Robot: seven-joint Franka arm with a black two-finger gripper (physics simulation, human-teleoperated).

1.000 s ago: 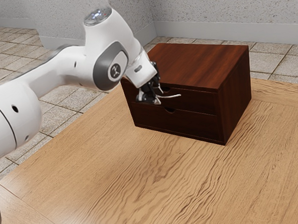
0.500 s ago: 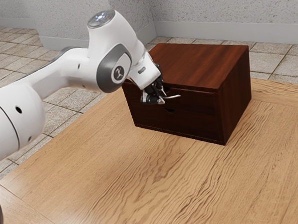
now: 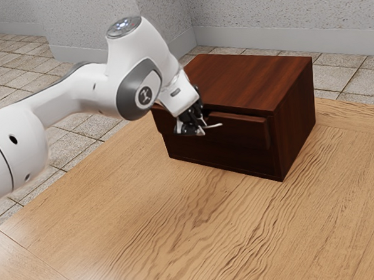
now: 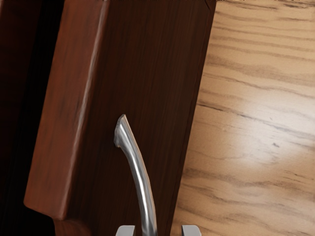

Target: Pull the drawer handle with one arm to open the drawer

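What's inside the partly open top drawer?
Behind the drawer front is a dark gap; the interior lies in shadow, so any contents cannot be seen. The pincer sits at the handle.

Drawer front [image 4: 147,73] dark satin wood; handle [image 4: 139,172] polished metal; table [image 3: 210,226] pale grained wood; arm [image 3: 78,95] smooth white.

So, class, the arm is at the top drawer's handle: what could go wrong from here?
The gripper sits at one end of the thin, curved handle, so it may slip off.
The drawer is barely open; an off-centre pull could skew and jam it.
The cabinet might slide across the table.
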